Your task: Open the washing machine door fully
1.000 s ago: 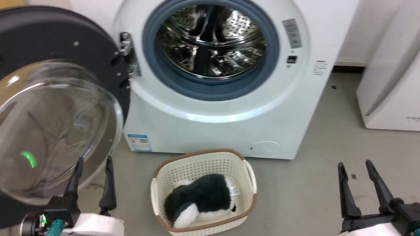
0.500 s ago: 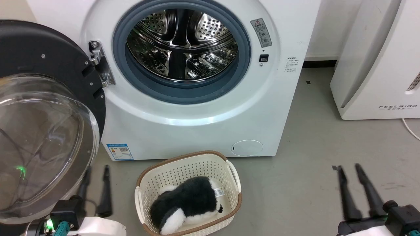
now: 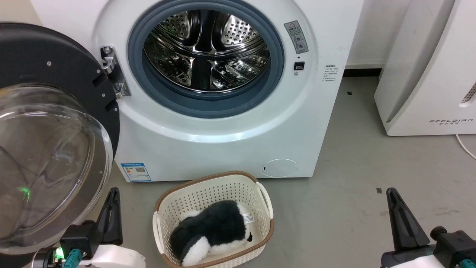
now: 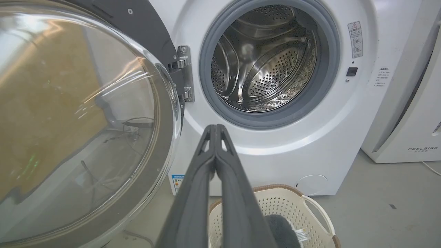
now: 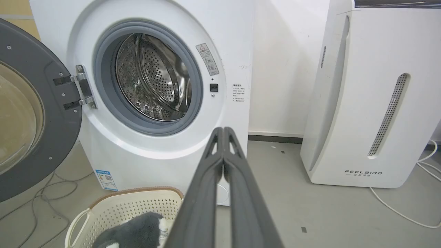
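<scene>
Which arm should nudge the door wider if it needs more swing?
Left, probably. The left gripper, shut, sits just beside the lower rim of the door. The right gripper, also shut, is far off over the floor, with the basket between.

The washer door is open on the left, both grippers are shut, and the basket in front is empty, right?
Not quite: the basket holds a black and white plush toy, as the head view shows. The washing machine door is open on the left, and the left gripper and right gripper are shut.
</scene>
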`<state>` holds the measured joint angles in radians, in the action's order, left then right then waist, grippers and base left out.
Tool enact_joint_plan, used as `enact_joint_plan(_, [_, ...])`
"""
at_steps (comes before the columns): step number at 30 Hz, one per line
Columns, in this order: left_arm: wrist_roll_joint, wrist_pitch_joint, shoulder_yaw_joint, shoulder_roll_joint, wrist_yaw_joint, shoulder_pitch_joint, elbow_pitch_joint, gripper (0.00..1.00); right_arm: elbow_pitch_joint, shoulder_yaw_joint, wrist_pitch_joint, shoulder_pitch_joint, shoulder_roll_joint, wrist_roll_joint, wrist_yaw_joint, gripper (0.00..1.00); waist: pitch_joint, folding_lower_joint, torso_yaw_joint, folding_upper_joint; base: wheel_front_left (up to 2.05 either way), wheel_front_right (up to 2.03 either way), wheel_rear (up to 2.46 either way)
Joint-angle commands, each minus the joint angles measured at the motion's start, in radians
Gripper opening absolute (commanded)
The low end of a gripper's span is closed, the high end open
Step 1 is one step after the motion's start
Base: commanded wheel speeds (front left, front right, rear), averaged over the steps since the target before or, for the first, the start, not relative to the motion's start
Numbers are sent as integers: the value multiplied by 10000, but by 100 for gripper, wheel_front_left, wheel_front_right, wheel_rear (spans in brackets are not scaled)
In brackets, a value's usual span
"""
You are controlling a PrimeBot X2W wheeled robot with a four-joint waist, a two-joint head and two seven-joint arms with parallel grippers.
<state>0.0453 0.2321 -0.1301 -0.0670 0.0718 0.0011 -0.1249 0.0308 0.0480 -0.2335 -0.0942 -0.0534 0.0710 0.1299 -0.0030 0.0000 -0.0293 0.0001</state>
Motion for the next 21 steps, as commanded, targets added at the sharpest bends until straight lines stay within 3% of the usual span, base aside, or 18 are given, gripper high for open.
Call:
enact_joint_plan(1, [-55,-58,58,21,-69,-1,81,0,-32,-28,59,98,4,-78,1,0,1,0,6,-1,0,0,0])
enact_joint_plan(21, [-127,-466,282,47,-186,-3,291,0,-82,-110,470,250,9,-192,2,0,6,0,57,-1,0,0,0])
